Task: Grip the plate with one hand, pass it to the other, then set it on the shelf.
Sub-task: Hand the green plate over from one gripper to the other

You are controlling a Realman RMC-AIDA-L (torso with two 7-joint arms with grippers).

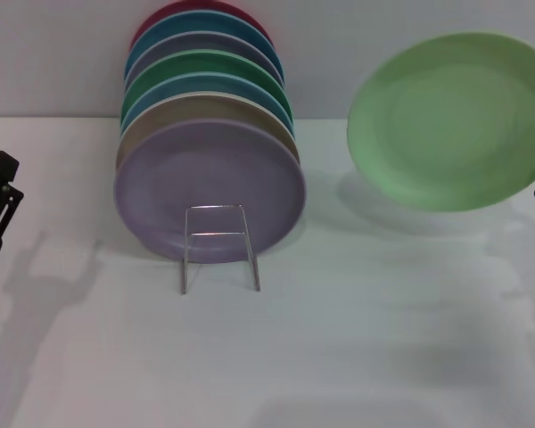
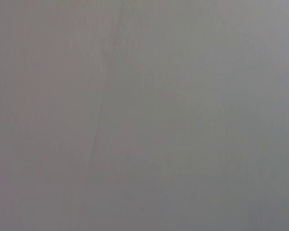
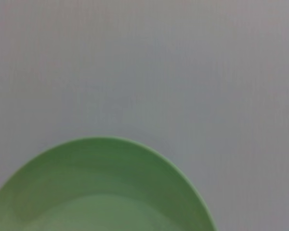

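One plate (image 1: 450, 120) aloft, clear of rack (image 1: 218, 245).

A: What is behind the work place?

B: A plain grey-white wall (image 1: 53, 53), without any mark. It meets the white table (image 1: 357, 357) in one straight line across the head view.

A: And the light?

B: It seems to come from the front and above, because soft grey shadows (image 1: 36, 294) lie on the table top. The left wrist view shows only a grey, even surface (image 2: 144, 115)
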